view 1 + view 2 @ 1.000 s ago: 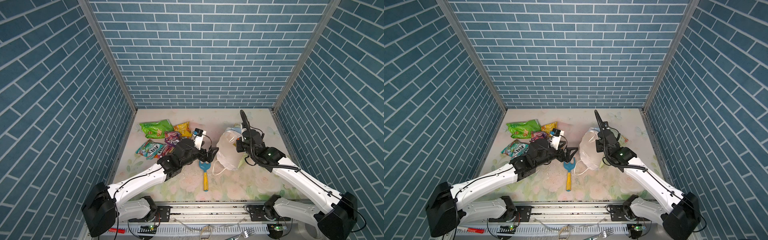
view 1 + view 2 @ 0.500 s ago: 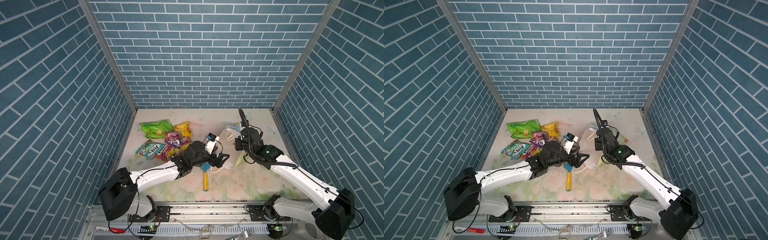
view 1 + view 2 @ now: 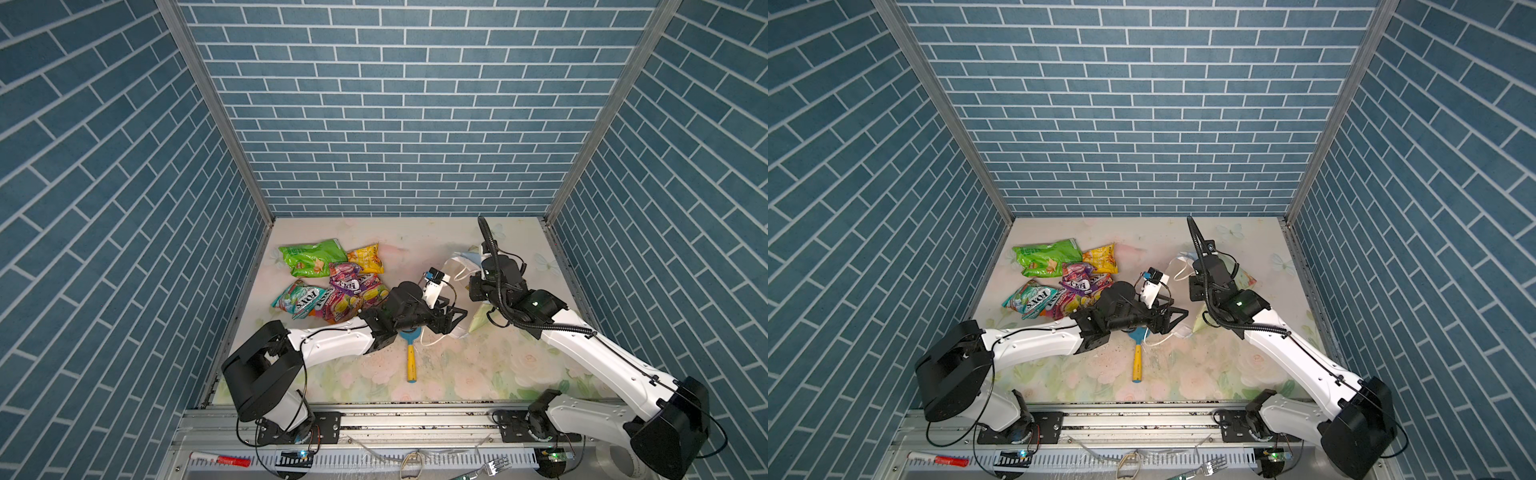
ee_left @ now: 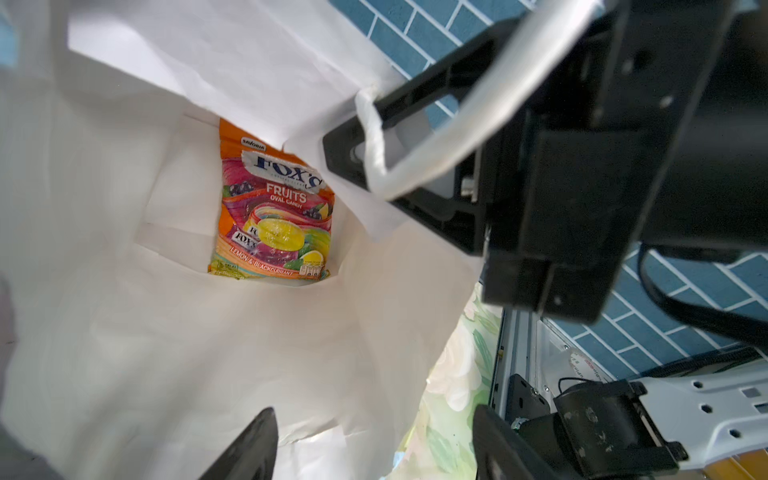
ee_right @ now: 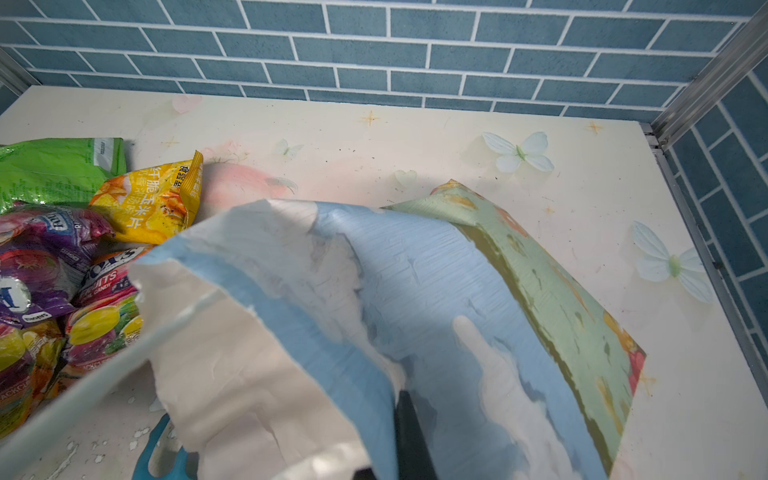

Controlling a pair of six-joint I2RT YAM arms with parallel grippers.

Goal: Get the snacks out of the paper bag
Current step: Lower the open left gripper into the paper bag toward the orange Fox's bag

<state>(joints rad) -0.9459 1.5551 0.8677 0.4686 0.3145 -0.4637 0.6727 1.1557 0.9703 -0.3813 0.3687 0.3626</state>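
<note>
The paper bag [image 3: 478, 320] lies on its side with its white mouth toward my left arm. Deep inside it rests one orange-red fruit-print snack [image 4: 274, 216]. My left gripper [image 4: 374, 440] is open at the mouth, one finger inside and one outside the lower wall, as both top views show [image 3: 455, 318] [image 3: 1177, 318]. My right gripper [image 5: 403, 415] is shut on the bag's upper rim [image 5: 415, 291] and holds it up. Outside lie a green snack [image 3: 311, 256], a yellow one [image 3: 365, 258], a purple one [image 3: 347, 277], a teal-white one [image 3: 297, 298] and an orange-red one [image 3: 353, 305].
A toy rake with a blue head and yellow handle [image 3: 411, 361] lies near the front, its head partly under my left wrist. The bag's white cord handle [image 3: 432, 338] trails on the floral table [image 3: 478, 374]. Brick walls close three sides.
My left gripper has moved right to the bag's mouth and its jaws have narrowed somewhat. The right gripper has kept hold of the rim and lifted it a little.
</note>
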